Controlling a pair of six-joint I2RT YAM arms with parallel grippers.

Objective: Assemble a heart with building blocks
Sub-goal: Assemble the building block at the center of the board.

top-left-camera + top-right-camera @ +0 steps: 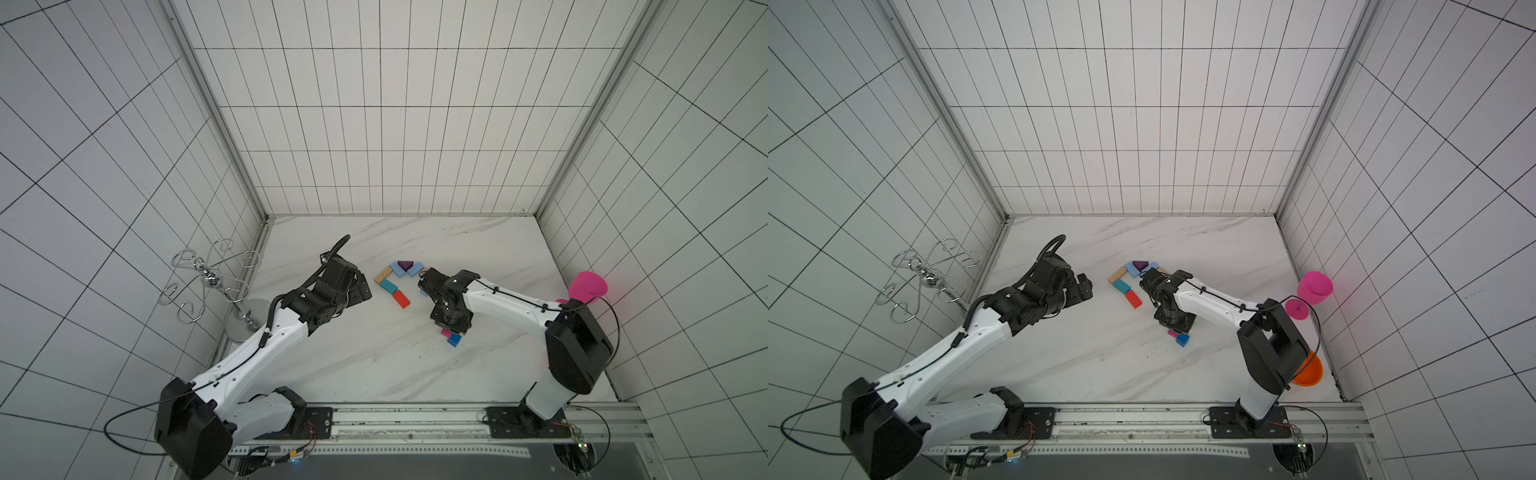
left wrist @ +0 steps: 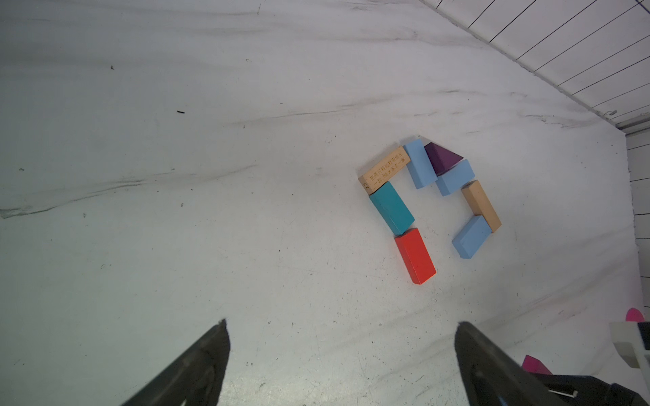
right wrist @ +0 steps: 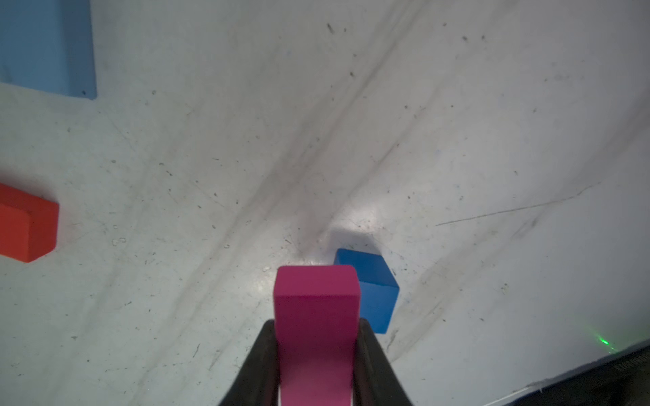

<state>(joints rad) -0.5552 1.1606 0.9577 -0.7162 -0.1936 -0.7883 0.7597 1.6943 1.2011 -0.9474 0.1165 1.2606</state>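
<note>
Blocks [image 2: 390, 211], eight of them, form an unfinished heart outline near the middle of the table [image 2: 176, 211], with the purple wedge [image 2: 441, 158] toward the far edge and the red brick [image 2: 415, 255] at an open end. Left gripper [image 2: 341, 323] hangs spread wide, apart from them. Right gripper [image 3: 316, 322] pinches the pink brick [image 3: 316, 298] just beside the blue cube [image 3: 373, 288], nearer the front edge.

Wedge [image 2: 441, 158] between 2 bricks [image 2: 418, 163] [image 2: 455, 177]; cube [image 1: 454, 340] well apart.
</note>
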